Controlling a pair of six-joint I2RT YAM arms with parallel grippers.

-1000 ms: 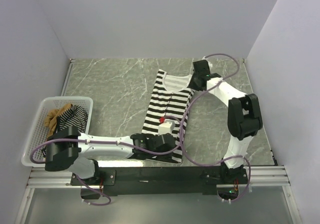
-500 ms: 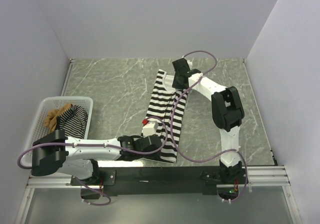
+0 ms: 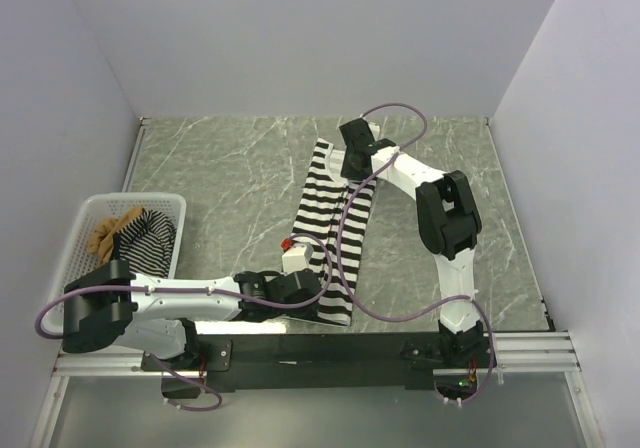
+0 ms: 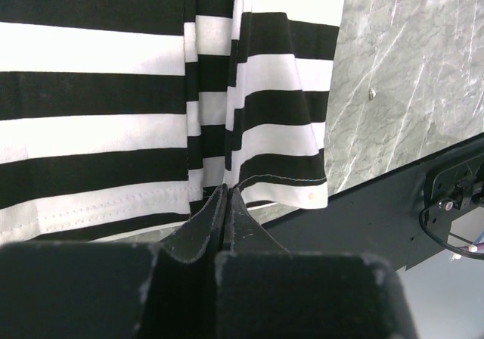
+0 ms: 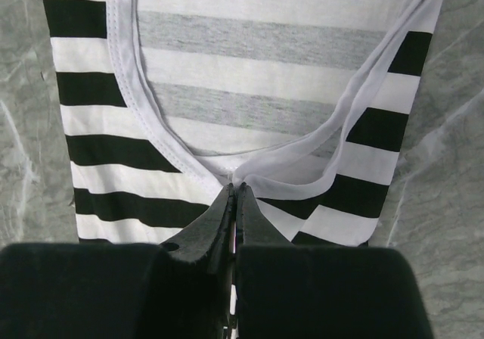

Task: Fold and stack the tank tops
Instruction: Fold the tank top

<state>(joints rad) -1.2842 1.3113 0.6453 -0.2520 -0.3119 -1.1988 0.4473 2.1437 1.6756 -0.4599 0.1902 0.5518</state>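
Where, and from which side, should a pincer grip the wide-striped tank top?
Pinch the wide-striped tank top at its ends, the near hem and the far neck trim, coming down from above. It lies flat, so only edges lift; the left pincer and right pincer grip there.

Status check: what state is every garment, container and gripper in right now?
Black-and-white striped tank top: on the table, partly folded lengthwise, held at both ends.
Left gripper: fingers shut on its hem.
Right gripper: fingers shut on its neckline trim.
Thin-striped top: crumpled in the mesh basket.
Tan top: crumpled beside it.
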